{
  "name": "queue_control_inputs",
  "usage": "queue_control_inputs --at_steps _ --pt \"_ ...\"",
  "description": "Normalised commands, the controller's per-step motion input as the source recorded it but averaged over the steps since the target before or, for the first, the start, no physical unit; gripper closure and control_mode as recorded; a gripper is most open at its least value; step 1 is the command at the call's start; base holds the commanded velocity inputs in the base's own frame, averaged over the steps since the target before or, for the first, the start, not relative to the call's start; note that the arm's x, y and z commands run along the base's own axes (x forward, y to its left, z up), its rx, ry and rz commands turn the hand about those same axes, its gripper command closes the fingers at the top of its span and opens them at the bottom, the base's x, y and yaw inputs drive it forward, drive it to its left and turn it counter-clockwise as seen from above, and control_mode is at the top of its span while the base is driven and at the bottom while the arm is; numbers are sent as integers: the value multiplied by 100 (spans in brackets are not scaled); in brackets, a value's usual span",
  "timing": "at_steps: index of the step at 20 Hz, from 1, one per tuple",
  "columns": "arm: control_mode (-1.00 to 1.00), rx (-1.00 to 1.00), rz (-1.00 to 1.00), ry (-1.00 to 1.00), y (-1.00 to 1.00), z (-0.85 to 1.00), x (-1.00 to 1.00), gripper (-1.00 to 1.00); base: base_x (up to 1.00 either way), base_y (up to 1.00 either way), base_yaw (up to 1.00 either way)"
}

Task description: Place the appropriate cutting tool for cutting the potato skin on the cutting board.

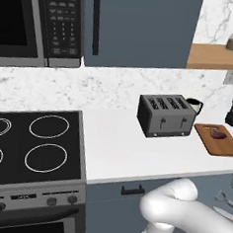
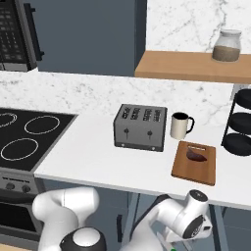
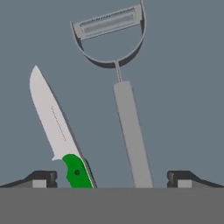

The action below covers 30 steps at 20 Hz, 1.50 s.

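We see our gripper [image 3: 112,178] in the hand view, with its two dark finger tips far apart, one at each bottom corner. It is open and holds nothing. Between the tips lies the peeler [image 3: 119,83] on a flat grey-blue surface [image 3: 183,87]. Its round loop head points to the top of the view and its straight handle runs down to the bottom edge, closer to the right tip. Just beside it, on the left, lies a knife [image 3: 59,131] with a pale blade and a green end. The two tools do not touch.

Up on the white counter [image 2: 93,162] we see the cutting board [image 2: 194,164] near the right end, close to the front edge. The potato [image 2: 196,155] rests on the board, toward its back half. A cream mug [image 2: 180,125] stands just behind the board, and the grey toaster [image 2: 140,127] stands to the left of the mug. A black stove top [image 1: 34,144] sits at the left end of the counter. A jar [image 2: 227,46] stands on the wooden shelf [image 2: 186,66] above.
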Motion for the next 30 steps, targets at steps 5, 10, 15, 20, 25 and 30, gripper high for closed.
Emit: queue_control_inputs --at_steps 5,10,15,20,25,30 --pt "-100 0 5 -2 -13 -30 24 -100 0 0 0" --pt "-100 0 2 0 -1 -34 24 -100 0 0 0" --pt "-100 0 1 0 2 -38 10 100 0 0 0" --pt "-100 0 1 0 3 -28 0 100 0 0 0" --pt "-100 0 1 -1 6 -4 0 100 0 0 0" --pt "-100 0 0 0 15 53 -13 100 0 0 0"
